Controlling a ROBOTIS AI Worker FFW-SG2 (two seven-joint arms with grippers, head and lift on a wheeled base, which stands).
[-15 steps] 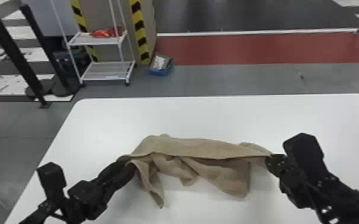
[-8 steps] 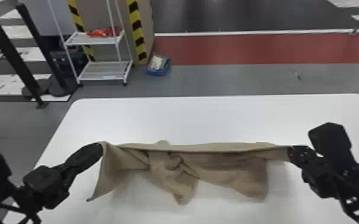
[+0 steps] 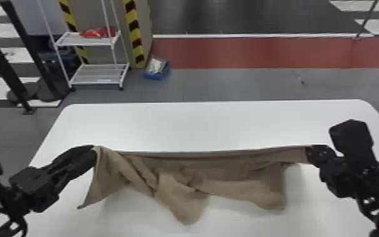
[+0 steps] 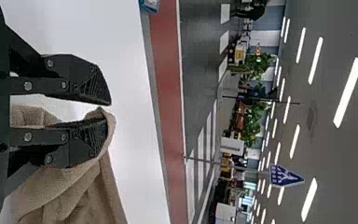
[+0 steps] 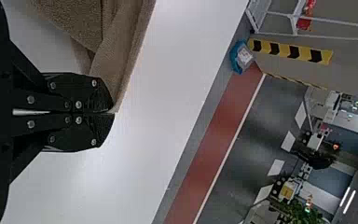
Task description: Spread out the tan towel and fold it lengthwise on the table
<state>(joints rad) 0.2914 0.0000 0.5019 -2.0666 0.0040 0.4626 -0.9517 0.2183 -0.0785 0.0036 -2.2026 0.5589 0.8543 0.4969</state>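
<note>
The left gripper [image 3: 93, 150] has fingers slightly parted, the tan towel [image 3: 229, 171] looped around one, apparently unclamped. The right gripper [image 3: 310, 153] pinches the tan towel's edge above the tabletop [image 3: 198, 126].

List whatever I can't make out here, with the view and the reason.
- Towel's inner layers: head view, hidden by its own bunched folds.
- Cloth pinched in the right gripper: right wrist view, covered by the closed fingers.
- Near edge of the table: head view, cut off by the bottom edge.
- What the red thing on the shelf is: head view, too small and blurred.
</note>
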